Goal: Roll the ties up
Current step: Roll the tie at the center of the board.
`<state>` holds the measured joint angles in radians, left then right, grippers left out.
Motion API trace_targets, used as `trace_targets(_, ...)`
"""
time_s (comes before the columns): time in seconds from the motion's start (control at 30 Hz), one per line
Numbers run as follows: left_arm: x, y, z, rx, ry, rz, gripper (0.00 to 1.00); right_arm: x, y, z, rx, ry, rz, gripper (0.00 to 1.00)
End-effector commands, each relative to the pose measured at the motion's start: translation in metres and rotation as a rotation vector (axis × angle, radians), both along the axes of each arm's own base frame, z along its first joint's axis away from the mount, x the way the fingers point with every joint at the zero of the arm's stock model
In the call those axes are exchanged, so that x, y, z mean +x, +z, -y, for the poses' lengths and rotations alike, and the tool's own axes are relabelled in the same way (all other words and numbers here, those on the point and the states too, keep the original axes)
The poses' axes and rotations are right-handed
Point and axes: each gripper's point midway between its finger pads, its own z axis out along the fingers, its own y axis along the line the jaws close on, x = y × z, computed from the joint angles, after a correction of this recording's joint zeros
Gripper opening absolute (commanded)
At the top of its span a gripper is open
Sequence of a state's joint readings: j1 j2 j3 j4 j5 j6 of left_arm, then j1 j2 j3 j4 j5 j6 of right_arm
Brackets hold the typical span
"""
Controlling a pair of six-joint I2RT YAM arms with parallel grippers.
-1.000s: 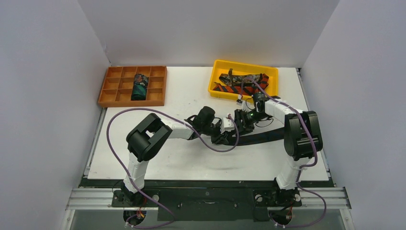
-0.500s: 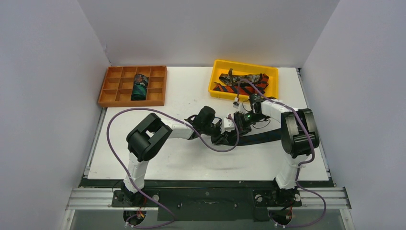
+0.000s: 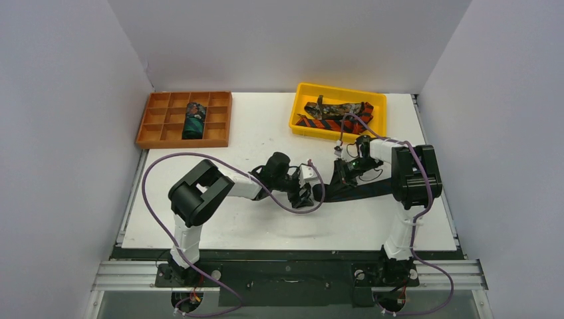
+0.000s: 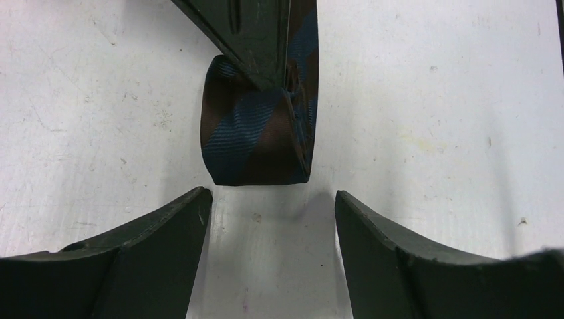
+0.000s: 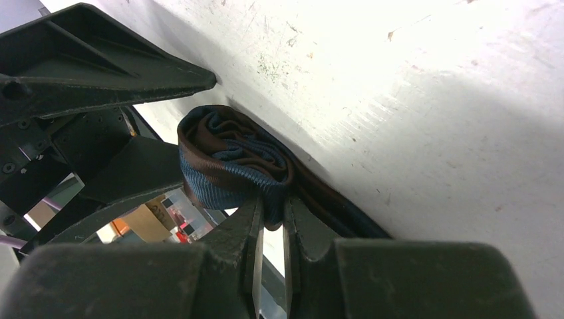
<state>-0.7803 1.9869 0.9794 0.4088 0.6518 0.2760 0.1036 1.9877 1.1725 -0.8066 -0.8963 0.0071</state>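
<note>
As my left claw lets go and backs off, fingers spread wide and holding nothing, the half-rolled navy-and-brown tie lies on the table just ahead of its tips. My right claw, nearly closed, has taken over, pinching what looks like the coil's edge, which should keep it from unwinding.

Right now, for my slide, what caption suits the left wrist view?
Open left gripper faces the partly rolled striped tie, pinched by right gripper.
</note>
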Motion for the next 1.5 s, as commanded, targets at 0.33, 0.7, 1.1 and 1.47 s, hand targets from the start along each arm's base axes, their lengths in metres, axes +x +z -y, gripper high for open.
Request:
trace_targets(0.33,0.011,-0.008,0.016,-0.030,0.057,-0.023,0.61,0.004,-0.037,-0.027,-0.069,-0.009,0.069,0.00)
trace_targets(0.7,-0.016,-0.047,-0.019,0.126,-0.015,-0.020,0.19,0.004,0.027,-0.020,0.001,0.015,0.159,0.37)
trace_targets(1.1,-0.018,-0.051,-0.022,0.155,-0.036,0.003,0.22,-0.004,0.010,-0.027,-0.020,0.054,0.114,0.23)
trace_targets(1.47,-0.019,-0.054,-0.022,0.164,-0.066,0.013,0.24,-0.001,-0.001,-0.026,-0.032,0.041,0.109,0.07)
